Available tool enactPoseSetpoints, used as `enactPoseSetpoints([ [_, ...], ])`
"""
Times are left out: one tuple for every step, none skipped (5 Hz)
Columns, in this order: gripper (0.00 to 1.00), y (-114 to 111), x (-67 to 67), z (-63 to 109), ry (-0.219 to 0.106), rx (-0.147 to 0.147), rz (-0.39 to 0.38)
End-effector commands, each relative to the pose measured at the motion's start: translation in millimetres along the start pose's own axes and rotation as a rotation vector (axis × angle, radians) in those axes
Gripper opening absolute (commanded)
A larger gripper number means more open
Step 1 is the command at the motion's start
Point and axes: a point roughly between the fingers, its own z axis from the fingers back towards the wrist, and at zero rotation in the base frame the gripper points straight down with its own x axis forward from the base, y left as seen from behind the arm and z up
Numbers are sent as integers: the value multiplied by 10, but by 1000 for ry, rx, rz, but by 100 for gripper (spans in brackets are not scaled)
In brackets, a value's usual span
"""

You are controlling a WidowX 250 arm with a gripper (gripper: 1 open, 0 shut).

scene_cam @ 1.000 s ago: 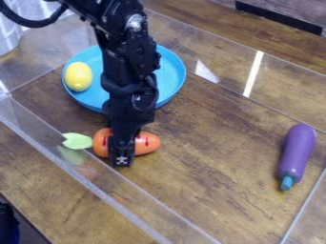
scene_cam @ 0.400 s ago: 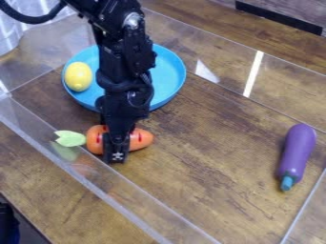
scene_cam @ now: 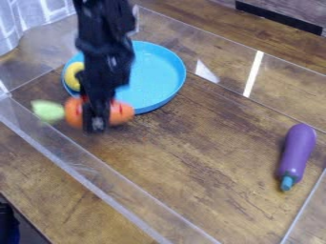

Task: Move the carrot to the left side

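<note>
We saw the gripper [scene_cam: 93, 116] closed around the carrot [scene_cam: 105, 112], its dark fingers [scene_cam: 94, 124] pinching the orange body crosswise, though motion blur smeared their edges and we could not tell exactly where the pads met it. The carrot lay roughly level in that grip, its green leafy top [scene_cam: 49, 111] pointing toward nine o'clock, and it appeared lifted clear of the wood; compared with a second before, it had been carried up and toward ten o'clock. It sat just at the seven o'clock edge of the blue plate [scene_cam: 155, 74], overlapping the rim in our view. The black arm [scene_cam: 105, 43] rose from the gripper toward twelve o'clock, covering most of the yellow lemon [scene_cam: 74, 75] on the plate. Far off at four o'clock from the plate, the purple eggplant [scene_cam: 296, 154] lay on the wooden table [scene_cam: 204, 172], well apart from everything else. A clear plastic wall [scene_cam: 76, 167] bordered the work area.
</note>
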Motion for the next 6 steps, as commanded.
enactPoseSetpoints([
  [0,397,-64,483,-27,83,72],
  [100,367,-57,533,-34,72,96],
  [100,370,-51,456,-34,69,101],
  [100,369,-64,331,-37,70,73],
  [100,362,-67,255,-33,70,69],
  [100,338,-68,183,-29,65,85],
])
